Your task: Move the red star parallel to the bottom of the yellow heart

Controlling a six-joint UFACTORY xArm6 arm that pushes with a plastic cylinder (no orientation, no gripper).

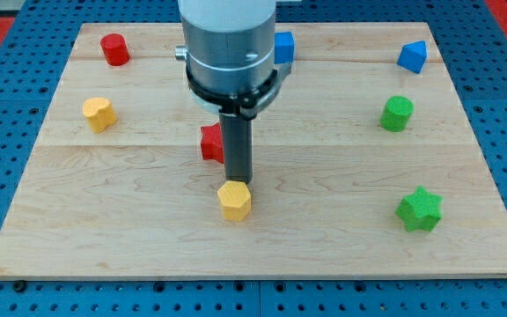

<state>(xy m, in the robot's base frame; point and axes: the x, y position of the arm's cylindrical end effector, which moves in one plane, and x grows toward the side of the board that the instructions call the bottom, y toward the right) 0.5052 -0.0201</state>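
The red star (209, 143) lies near the middle of the wooden board (324, 246), its right part hidden behind my rod. The yellow heart (99, 114) sits at the view's left, well left of the star and slightly higher. My tip (238, 180) is just right of and below the red star, close to it; whether it touches cannot be told. The tip stands right at the top edge of a yellow pentagon-like block (234, 201).
A red cylinder (114, 48) is at the top left. A blue cube (283, 46) sits at the top, partly behind the arm. A blue triangular block (412, 56) is at the top right. A green cylinder (397, 114) and a green star (419, 210) are at the right.
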